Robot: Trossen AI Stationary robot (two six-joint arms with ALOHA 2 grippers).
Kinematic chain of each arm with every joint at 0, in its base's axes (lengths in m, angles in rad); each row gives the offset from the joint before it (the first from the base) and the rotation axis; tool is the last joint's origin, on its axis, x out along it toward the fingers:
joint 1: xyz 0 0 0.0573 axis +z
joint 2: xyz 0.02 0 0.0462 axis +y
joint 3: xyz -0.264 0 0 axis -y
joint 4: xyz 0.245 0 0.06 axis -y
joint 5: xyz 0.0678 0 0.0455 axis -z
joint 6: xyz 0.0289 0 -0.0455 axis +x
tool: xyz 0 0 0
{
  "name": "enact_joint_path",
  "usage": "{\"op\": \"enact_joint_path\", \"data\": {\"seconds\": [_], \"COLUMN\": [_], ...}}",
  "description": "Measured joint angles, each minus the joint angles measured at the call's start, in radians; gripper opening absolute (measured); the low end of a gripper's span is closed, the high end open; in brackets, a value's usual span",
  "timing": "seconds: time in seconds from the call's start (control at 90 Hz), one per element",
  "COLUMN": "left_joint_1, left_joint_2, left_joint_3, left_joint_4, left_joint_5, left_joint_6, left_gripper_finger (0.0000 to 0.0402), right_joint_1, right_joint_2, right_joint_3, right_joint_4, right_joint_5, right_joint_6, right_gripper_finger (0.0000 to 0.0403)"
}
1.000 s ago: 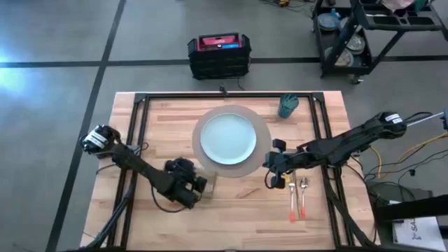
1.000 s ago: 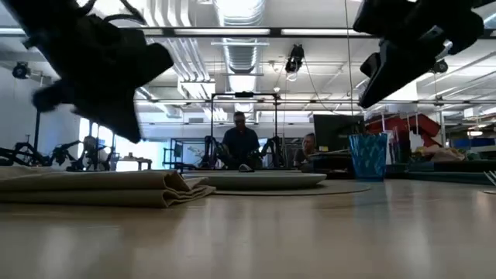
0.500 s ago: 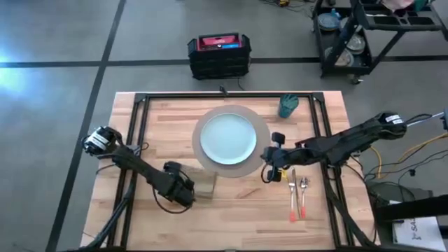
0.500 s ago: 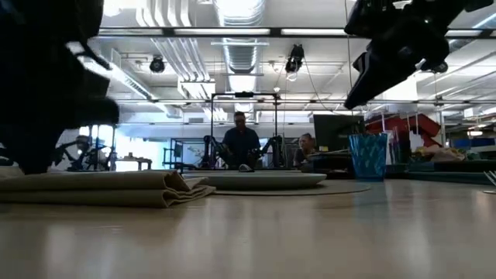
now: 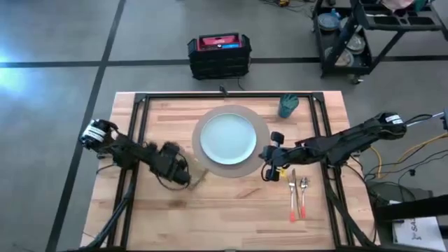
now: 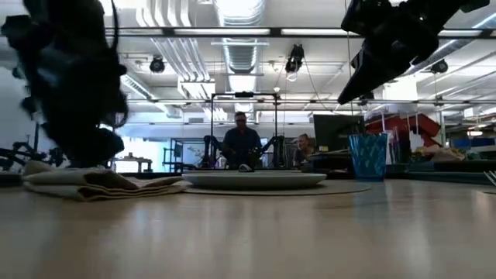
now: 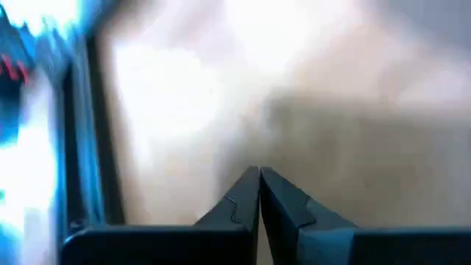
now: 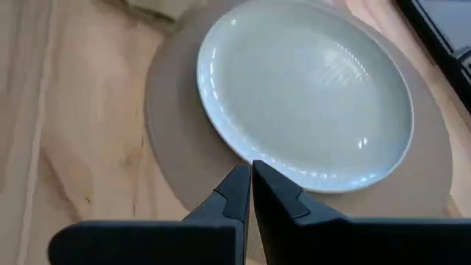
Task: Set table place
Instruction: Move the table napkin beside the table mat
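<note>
Grey concrete floor surrounds the table (image 5: 238, 217), with a black-and-red crate (image 5: 219, 54) beyond its far edge and a black wheeled cart (image 5: 371, 31) off the far right corner. Two people (image 6: 241, 143) sit well behind in the low view. A black rail frame (image 5: 231, 96) crosses the tabletop.

At the table's middle lies the round tan mat (image 5: 246, 168), carrying the pale blue-green plate (image 5: 228, 138), which holds nothing. The teal cup (image 5: 288, 106) stands near the far edge; orange-handled fork (image 5: 292, 199) and spoon (image 5: 304, 197) lie toward the right edge.

Left end effector (image 5: 183, 176), fingers pressed together, is at the folded tan napkin (image 6: 97, 184) beside the mat; whether it grips the cloth I cannot tell. Right end effector (image 8: 251, 180) hovers closed and empty over the mat's right rim.
</note>
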Motion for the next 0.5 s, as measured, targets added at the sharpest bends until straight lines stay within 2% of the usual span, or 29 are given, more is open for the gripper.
{"op": "enact_joint_path", "data": {"seconds": [0.078,0.178,0.256,0.322,0.433,0.5], "left_joint_1": [0.043,0.053,0.025,-0.007,-0.037,-0.044], "left_joint_2": [-0.065,-0.135,-0.167,-0.175,-0.145,-0.098], "left_joint_3": [0.03,0.069,0.076,0.08,0.079,0.078], "left_joint_4": [0.086,0.239,0.339,0.421,0.418,0.404], "left_joint_5": [-0.056,0.028,0.113,0.115,0.117,0.174], "left_joint_6": [0.188,0.288,0.276,0.253,0.14,0.075], "left_gripper_finger": [0.0,0.0,0.0,0.0,0.0,0.0], "right_joint_1": [0.0,0.0,0.0,0.0,0.0,0.002], "right_joint_2": [0.0,0.0,0.001,0.002,0.002,0.002], "right_joint_3": [0.006,0.009,0.01,0.01,0.01,0.01], "right_joint_4": [0.003,0.001,0.001,0.0,0.001,0.0], "right_joint_5": [-0.004,-0.004,-0.004,-0.004,-0.004,-0.004], "right_joint_6": [0.009,0.013,0.024,0.023,0.027,0.027], "right_gripper_finger": [0.0002,0.0002,0.0002,0.0002,0.0002,0.0002]}}
